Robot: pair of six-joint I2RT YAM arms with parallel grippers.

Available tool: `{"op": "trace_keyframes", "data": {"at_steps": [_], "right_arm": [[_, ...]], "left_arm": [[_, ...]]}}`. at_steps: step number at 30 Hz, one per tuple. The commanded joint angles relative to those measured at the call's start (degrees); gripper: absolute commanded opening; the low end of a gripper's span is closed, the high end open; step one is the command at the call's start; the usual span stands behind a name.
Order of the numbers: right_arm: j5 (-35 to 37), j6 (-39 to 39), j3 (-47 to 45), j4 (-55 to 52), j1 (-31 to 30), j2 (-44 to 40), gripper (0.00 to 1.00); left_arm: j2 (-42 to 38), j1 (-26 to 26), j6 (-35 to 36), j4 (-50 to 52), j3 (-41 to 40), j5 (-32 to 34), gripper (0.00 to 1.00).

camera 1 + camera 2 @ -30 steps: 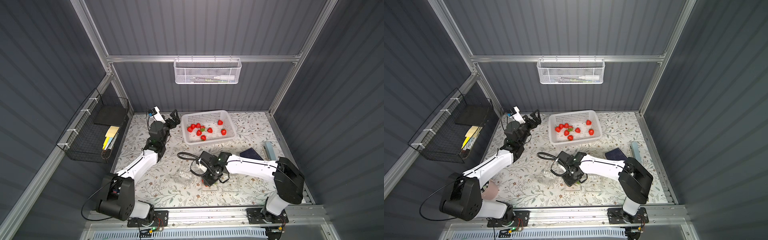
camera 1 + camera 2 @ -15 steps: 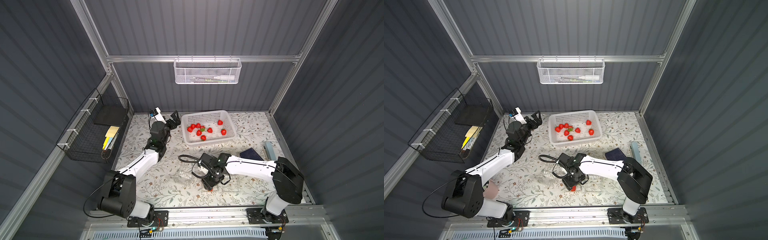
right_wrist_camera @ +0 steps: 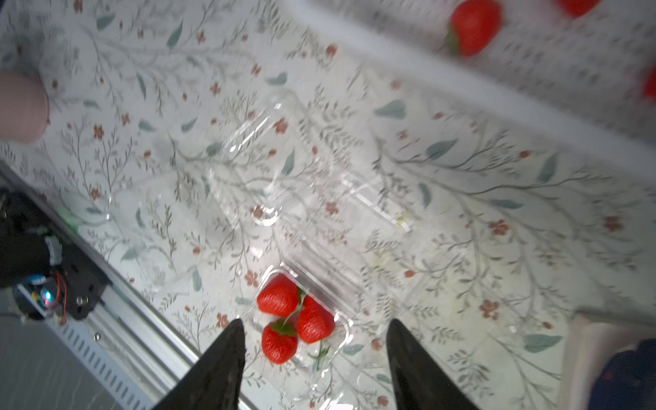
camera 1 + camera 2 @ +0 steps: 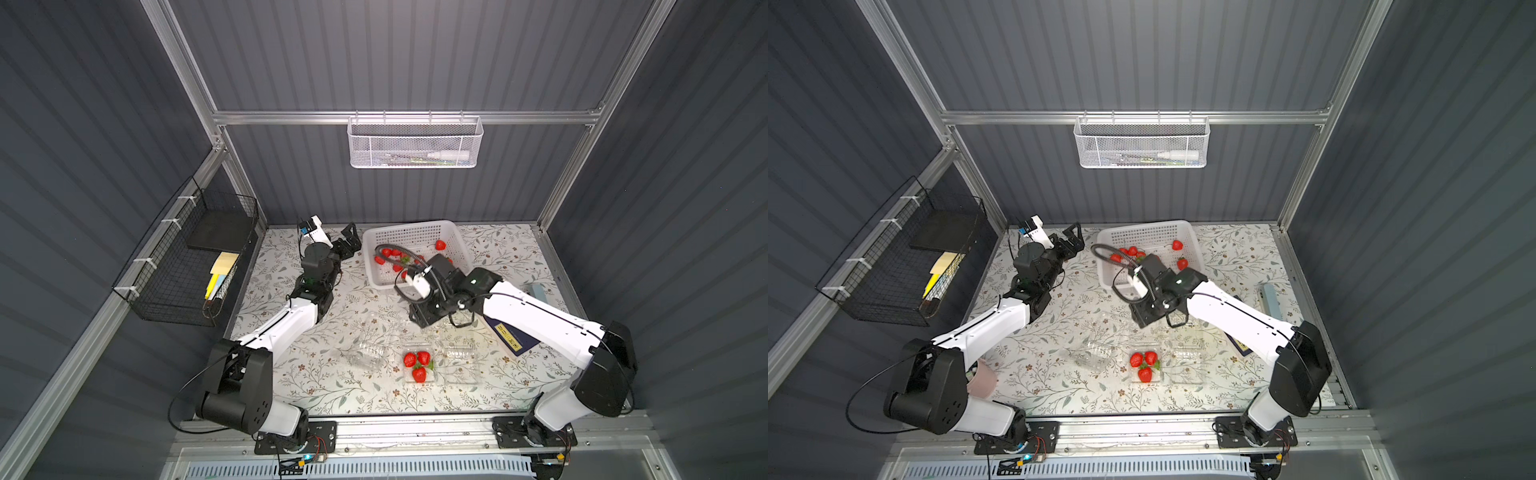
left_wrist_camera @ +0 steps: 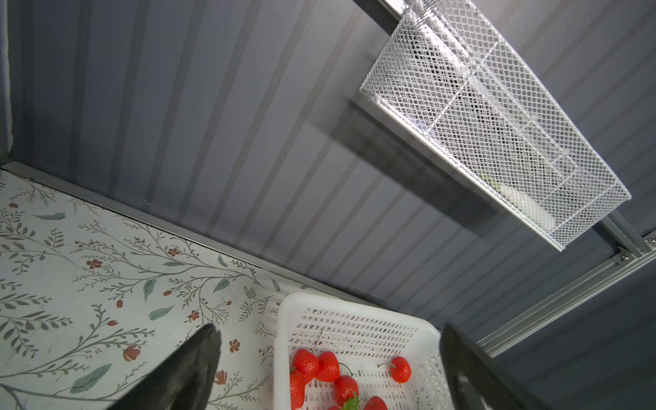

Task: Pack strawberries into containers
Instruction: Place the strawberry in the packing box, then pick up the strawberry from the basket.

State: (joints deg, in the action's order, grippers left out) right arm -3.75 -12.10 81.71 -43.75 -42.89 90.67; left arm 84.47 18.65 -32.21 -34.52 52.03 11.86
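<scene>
Clear plastic punnet point(image 3: 346, 321) at 6 o'clock on the table point(image 4: 291, 374) holds three berries point(image 4: 417, 363). A second punnet point(image 4: 368, 355) lies at its 9 o'clock and a third punnet point(image 4: 459, 357) at 3. Mid-table, the right gripper point(image 3: 314, 323) hovers, jaws apart, holding nothing. At 12 o'clock the basket point(image 4: 409, 228) holds more berries point(image 4: 440, 245). The left gripper point(image 4: 351, 243), at its 9 o'clock, gapes wide.

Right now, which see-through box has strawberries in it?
The middle clear box: three strawberries lie in it, while the left box and the right box beside it hold none.
</scene>
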Motion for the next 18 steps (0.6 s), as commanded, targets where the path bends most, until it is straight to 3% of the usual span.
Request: {"op": "trace_keyframes", "data": {"at_steps": [1, 7, 9, 13, 18], "right_arm": [[4.08, 5.01, 4.72, 5.67, 4.65, 5.03, 0.63], [10.86, 7.91, 19.59, 5.20, 13.16, 19.87, 0.63], [13.84, 5.52, 26.31, 1.52, 15.99, 27.02, 0.62], [14.05, 0.36, 38.86, -6.12, 19.42, 38.52, 0.62], [14.50, 0.19, 44.98, -6.69, 20.78, 45.79, 0.64]], "left_arm": [[3.35, -0.46, -0.24, 3.06, 1.24, 1.17, 0.96], [7.19, -0.43, -0.07, 3.65, 0.72, -0.96, 0.92], [7.38, -0.42, 0.12, 2.89, -0.01, -1.19, 0.91], [7.60, -0.43, 0.52, 2.53, -0.50, -1.06, 0.91], [8.10, -0.37, 1.53, 1.91, -1.67, -1.59, 0.89]]}}
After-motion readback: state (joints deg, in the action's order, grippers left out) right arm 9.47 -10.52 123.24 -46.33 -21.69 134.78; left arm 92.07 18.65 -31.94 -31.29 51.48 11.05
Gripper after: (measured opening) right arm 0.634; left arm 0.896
